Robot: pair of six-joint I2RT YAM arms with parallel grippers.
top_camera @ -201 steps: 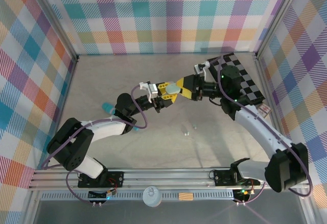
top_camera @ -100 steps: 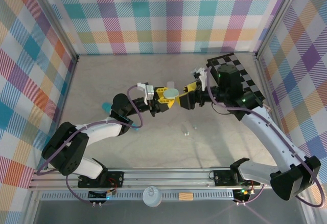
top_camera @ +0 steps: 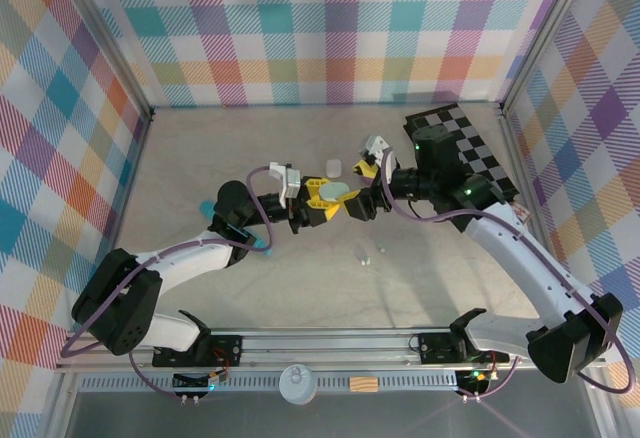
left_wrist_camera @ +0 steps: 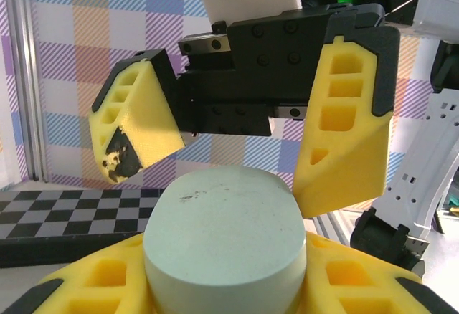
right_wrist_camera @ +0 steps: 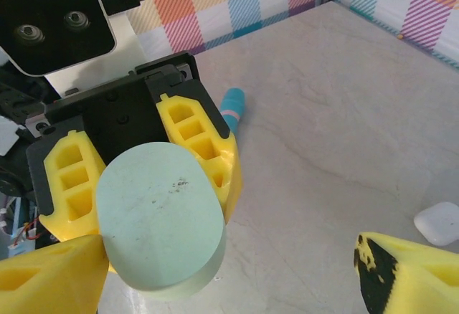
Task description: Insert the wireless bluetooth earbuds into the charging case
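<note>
Near: two tiny pale earbuds [top_camera: 362, 254] lie loose on the table [top_camera: 300, 288], outside any case. Centre: my left gripper [top_camera: 328, 201] is clenched on the mint charging case [left_wrist_camera: 224, 246], one yellow finger on either side. My right gripper [top_camera: 360, 190] faces it, released, with its fingers spread wide about the case's free end. Left: a teal cylinder [right_wrist_camera: 231, 106]. Far: a white case [top_camera: 333, 168], then a checkered mat [top_camera: 475, 158] at far right
</note>
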